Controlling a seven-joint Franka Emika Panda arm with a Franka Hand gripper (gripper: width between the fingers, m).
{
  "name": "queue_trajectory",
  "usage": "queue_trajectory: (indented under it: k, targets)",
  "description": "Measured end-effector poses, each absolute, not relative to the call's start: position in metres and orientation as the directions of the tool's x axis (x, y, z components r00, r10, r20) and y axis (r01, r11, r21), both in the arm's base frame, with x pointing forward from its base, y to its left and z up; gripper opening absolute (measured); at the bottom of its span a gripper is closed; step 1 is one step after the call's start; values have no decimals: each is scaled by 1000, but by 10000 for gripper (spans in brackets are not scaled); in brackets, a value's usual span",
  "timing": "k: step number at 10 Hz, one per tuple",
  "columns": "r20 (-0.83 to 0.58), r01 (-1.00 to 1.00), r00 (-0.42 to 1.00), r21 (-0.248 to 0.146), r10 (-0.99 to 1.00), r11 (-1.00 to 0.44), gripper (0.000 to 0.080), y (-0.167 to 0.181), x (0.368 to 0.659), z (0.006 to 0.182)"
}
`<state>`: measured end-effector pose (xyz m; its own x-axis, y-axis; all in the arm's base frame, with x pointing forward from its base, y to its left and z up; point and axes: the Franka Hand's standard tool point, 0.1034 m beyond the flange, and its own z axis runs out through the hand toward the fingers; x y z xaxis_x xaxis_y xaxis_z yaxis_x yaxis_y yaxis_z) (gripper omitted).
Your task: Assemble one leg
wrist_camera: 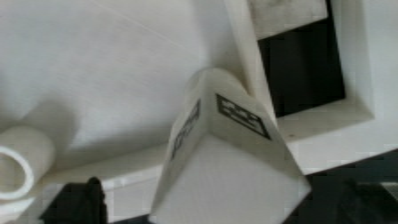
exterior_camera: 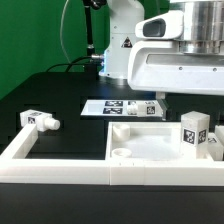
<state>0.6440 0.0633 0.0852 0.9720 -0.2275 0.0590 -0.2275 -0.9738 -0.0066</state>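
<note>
The leg (exterior_camera: 193, 131) (wrist_camera: 228, 160) stands upright on the square panel (exterior_camera: 150, 150) (wrist_camera: 98, 80), directly below the fingers (wrist_camera: 80, 200), which are open.

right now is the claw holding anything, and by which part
It is holding nothing. In the wrist view a tagged leg sits right at the claw, with dark fingertips at the frame edge, but no contact is visible.

Bright overhead light, soft blurry views
</note>
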Motion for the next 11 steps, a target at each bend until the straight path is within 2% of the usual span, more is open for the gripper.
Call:
queue_trajectory:
  k: [2,5,7,8,9,10,11]
  targets:
    - [61,16,998,27,18,-1000,649,64,645,85]
    - [50,332,941,61,335,-941,649,65,646,85]
    - [43,407,911,71,411,-910,649,63,646,85]
    - [43,405,912,71,409,-911,560,63,646,85]
    - [43,405,912,71,409,-911,376,63,646,84]
    - [43,398,915,70,402,-915,376,63,646,84]
    - [44,384,921,69,388,-921,284,63,646,84]
